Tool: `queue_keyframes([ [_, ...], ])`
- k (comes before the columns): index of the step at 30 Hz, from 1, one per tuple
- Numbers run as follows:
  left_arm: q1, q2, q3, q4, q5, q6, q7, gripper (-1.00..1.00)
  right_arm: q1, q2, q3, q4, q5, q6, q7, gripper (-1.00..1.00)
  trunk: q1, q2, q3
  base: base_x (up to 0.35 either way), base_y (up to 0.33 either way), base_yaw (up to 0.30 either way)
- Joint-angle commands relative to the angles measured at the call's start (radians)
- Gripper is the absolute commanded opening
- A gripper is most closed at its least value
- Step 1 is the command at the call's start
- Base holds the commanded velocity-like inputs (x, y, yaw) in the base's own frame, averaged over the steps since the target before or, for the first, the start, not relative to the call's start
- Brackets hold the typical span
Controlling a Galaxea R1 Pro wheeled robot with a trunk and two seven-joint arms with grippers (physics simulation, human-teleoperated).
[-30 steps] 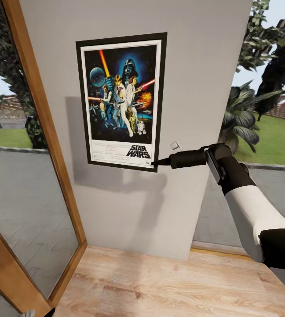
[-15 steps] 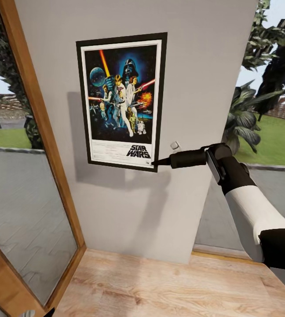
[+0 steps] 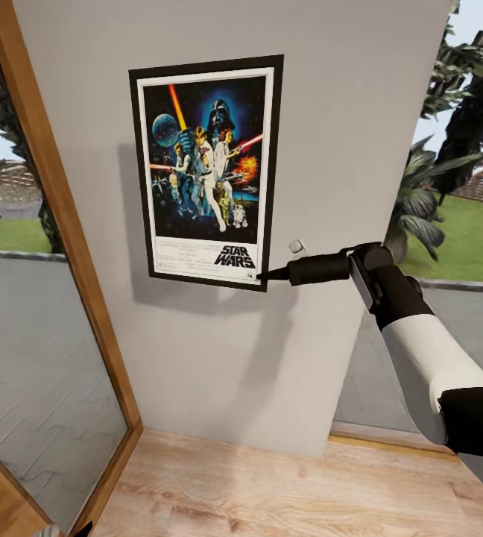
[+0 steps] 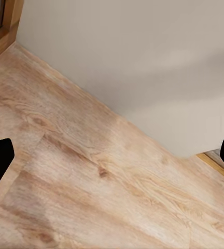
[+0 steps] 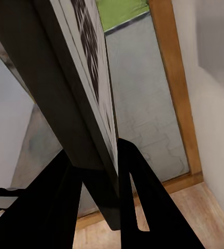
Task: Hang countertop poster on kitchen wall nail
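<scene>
Head view: the poster (image 3: 206,171) is held a little in front of the grey wall panel (image 3: 331,134), roughly upright, with the right gripper (image 3: 262,276) pinching its bottom right corner. A small pale nub (image 3: 296,245) shows just beside the frame's right edge, probably part of the gripper, but it's too small to be sure. I'd guess the poster is light, flat and stiff, so a corner pinch carries it fine. The catch is that it can swing or twist around that 1 grip point, and the thin frame edge looks slippery. Holding lower edge or corner makes sense since it leaves the top free for a nail.

Right wrist view: this one shows what the head cam can't, the 2 black fingers (image 5: 138,197) closed on either side of the frame's edge, with the poster (image 5: 75,98) seen nearly edge-on. It's a solid clamp with nothing slack.

Left wrist view: just wooden floor (image 4: 91,176) and the base of the wall. The left gripper (image 4: 112,155) has its fingertips spread wide at the frame's edges, holding nothing
</scene>
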Motion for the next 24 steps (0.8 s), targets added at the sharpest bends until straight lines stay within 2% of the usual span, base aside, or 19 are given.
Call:
queue_keyframes([
  [1,-0.001,0.000,0.005,0.002,-0.005,-0.006,-0.003,1.00,-0.001,-0.001,0.001,0.000,0.000,0.010,0.003,-1.00,0.001,-0.002,-0.002,0.021,0.000,0.000],
  [18,-0.001,0.000,0.005,0.002,-0.005,-0.006,-0.003,1.00,-0.001,-0.001,0.000,0.000,-0.001,0.008,0.003,-1.00,0.001,-0.002,-0.002,0.004,0.000,0.000],
  [24,-0.001,0.000,0.005,0.002,-0.005,-0.006,-0.004,1.00,-0.001,-0.001,0.000,0.000,-0.001,0.008,0.003,-1.00,0.001,-0.002,-0.002,0.198,0.000,0.000],
])
